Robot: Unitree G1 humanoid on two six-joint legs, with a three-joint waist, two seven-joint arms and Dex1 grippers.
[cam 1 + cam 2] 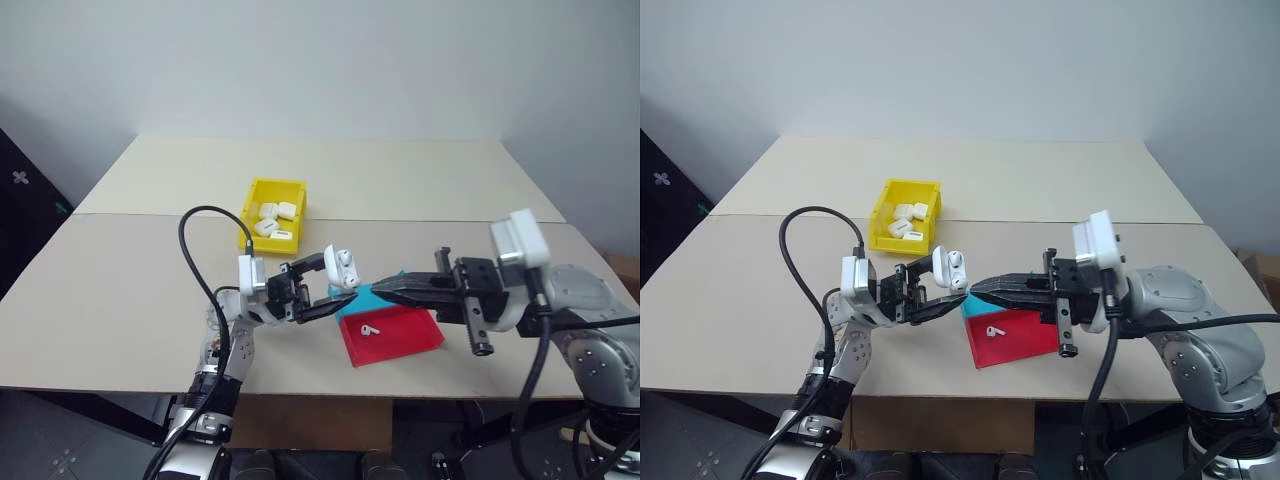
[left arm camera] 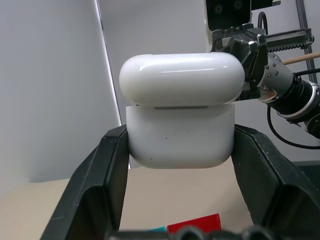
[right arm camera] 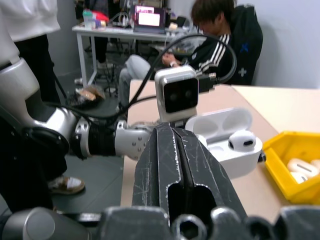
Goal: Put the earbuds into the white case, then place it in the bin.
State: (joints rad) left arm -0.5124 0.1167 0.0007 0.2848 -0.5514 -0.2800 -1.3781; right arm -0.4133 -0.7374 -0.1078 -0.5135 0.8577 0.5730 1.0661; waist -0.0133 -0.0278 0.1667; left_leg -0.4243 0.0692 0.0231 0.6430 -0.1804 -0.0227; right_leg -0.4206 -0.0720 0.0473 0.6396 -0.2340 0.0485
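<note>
Left hand (image 1: 322, 290) clamped on glossy white lid-open earbud case (image 1: 343, 268); right hand (image 1: 381, 291) pinched empty, just beside, above red tray (image 1: 420, 337).

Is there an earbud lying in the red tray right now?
Yes, one white earbud lies alone in the red tray.

left tool (image 1: 322, 287) clamped, raised | right tool (image 1: 385, 292) closed, level

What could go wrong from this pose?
1. The white case sits open in the left gripper with two earbuds seated; a tilt might spill them.
2. A third earbud lies in the red tray; the shut right gripper must reopen for it.
</note>
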